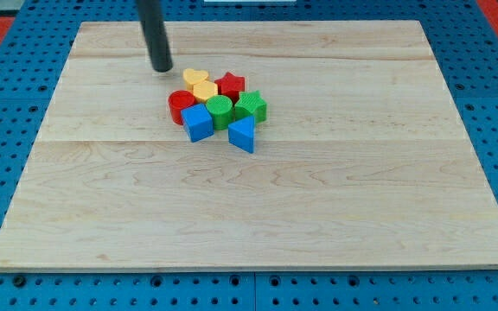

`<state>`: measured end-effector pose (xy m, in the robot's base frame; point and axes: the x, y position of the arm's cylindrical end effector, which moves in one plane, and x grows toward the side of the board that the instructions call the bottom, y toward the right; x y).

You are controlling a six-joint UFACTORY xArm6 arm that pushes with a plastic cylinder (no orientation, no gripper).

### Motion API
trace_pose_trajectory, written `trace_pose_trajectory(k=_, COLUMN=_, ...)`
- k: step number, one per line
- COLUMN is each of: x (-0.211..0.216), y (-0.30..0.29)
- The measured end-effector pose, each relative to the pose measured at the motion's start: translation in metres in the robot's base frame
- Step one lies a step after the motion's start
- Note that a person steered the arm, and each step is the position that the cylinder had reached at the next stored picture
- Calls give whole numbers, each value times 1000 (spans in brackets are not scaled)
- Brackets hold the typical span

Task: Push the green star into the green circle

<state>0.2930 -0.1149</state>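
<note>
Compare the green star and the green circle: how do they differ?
The green star has pointed arms; the green circle is round. The star lies at the cluster's right edge, the circle in its middle, further to the view's left and nearer my tip. Both are green and appear to touch.
</note>
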Motion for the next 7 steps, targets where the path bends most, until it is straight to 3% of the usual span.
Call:
trace_pose_trajectory(k=1, x=36, y=35)
trace_pose_trajectory(k=2, x=38, y=42)
trace_pose_trajectory(k=3, x=-19, y=32)
trace_pose_trajectory(k=4, x=-15, y=114)
trace_pose_trajectory(k=5, x=40, y=123)
trace_pose_trajectory(k=7, x=72, y=129)
